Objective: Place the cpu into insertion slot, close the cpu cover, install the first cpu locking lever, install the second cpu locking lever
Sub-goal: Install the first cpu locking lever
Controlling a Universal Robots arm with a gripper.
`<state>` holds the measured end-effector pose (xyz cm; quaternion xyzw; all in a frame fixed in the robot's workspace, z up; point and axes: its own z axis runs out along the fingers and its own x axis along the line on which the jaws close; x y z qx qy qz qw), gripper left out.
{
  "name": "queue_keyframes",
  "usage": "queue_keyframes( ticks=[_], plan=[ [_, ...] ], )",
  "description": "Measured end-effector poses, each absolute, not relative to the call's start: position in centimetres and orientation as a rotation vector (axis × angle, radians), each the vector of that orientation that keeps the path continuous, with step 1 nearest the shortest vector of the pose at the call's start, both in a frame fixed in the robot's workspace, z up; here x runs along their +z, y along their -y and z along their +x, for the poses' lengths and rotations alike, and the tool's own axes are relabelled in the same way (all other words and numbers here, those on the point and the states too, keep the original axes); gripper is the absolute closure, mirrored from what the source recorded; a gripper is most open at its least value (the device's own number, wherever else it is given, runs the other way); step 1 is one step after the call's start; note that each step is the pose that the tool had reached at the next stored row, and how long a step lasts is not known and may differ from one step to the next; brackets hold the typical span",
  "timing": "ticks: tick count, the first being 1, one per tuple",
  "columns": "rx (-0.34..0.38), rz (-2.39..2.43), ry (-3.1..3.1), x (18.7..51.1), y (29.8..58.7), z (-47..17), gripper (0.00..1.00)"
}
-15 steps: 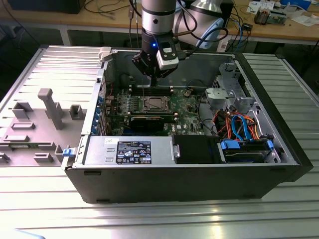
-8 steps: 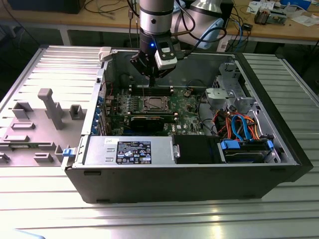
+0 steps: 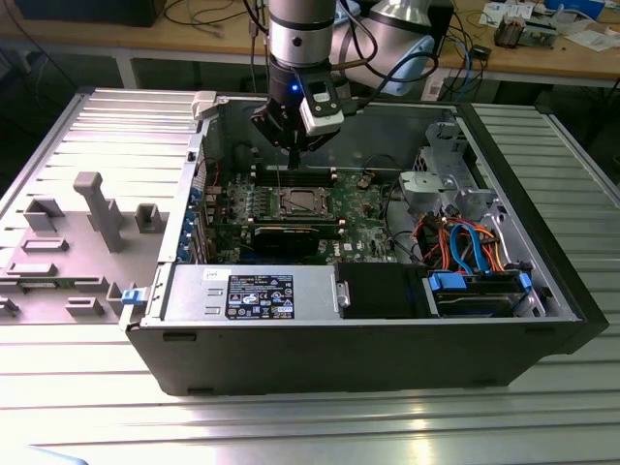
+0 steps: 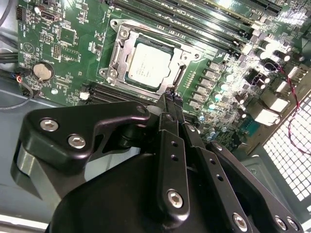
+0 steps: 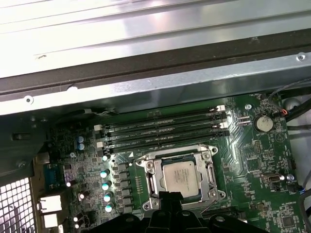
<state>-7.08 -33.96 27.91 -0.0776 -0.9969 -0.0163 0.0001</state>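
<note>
While the gripper is being held low over the green motherboard, its thin black fingers are being kept pressed together, with nothing being grasped between them. In both wrist views the cpu is being shown as a small flat square with a dull silver-grey top and faint dark print. It is being cradled inside the insertion slot, and the cpu cover is being seen lying flat around it as a shiny metal frame. Whether the fingertips are touching that frame cannot be told. In the exterior view, the slot is being flanked by long black memory slots at twelve o'clock and by orange and blue cables at three o'clock.
</note>
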Motion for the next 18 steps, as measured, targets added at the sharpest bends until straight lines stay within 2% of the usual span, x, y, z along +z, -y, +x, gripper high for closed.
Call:
queue_keyframes(
  ticks=[18],
  plan=[
    [-0.051, -0.123, 3.137, 27.91, 33.96, -7.09, 0.89]
  ],
)
